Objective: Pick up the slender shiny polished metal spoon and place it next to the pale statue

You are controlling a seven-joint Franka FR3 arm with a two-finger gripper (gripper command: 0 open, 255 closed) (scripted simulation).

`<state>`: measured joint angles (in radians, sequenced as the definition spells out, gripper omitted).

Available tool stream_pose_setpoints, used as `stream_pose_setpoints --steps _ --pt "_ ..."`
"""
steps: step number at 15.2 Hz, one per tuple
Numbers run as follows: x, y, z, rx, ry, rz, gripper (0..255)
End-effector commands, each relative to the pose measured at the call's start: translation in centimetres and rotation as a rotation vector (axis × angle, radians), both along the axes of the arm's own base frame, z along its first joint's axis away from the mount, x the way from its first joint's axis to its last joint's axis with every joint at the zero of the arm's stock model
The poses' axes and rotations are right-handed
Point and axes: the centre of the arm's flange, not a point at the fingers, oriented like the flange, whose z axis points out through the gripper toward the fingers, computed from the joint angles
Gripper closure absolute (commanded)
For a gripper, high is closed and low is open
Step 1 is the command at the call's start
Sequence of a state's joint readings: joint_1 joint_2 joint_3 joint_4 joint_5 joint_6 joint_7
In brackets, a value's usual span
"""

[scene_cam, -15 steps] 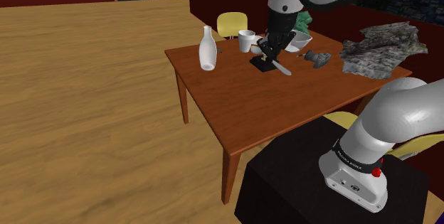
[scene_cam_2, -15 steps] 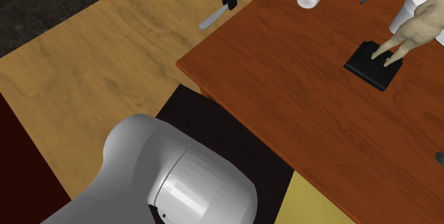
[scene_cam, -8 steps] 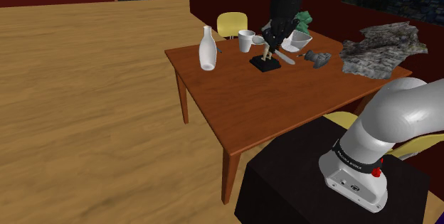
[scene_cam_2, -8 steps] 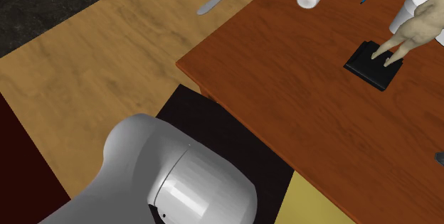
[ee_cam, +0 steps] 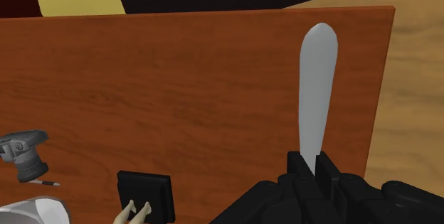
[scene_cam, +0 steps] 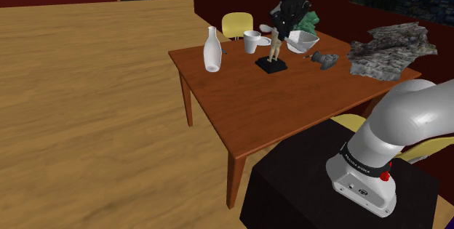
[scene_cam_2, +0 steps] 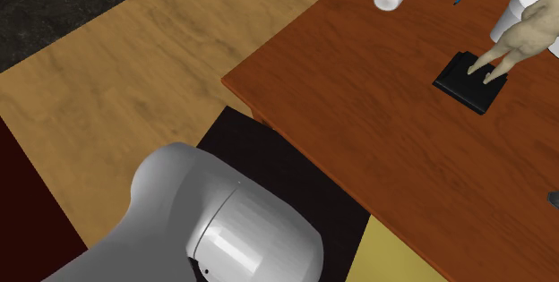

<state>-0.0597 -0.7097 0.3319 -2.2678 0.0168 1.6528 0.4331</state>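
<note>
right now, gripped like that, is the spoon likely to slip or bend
Probably stiff: the spoon juts straight out from the tool without sagging. Its smooth, narrow body is pinched near its middle, so it may pivot or slip if bumped.

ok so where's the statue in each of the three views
Shoulder view: statue stands on the table's far half, between the cup and the bowl.
Second exterior view: statue at the upper right.
Wrist view: its feet show, apart from the spoon clasped in the tool.
Shared landmark: the black base under the statue.
</note>
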Motion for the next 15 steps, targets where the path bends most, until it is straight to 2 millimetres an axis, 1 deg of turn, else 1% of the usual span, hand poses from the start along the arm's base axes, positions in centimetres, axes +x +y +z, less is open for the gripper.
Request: stream_pose_setpoints --steps 1,5,6,15 --pt "0.0 0.0 1.1 0.000 0.000 0.000 255" --pt "0.0 0.0 3.2 0.000 0.000 0.000 255" --pt "0.0 0.0 3.3 0.000 0.000 0.000 255" --pt "1.5 -11.8 3.3 0.000 0.000 0.000 255"
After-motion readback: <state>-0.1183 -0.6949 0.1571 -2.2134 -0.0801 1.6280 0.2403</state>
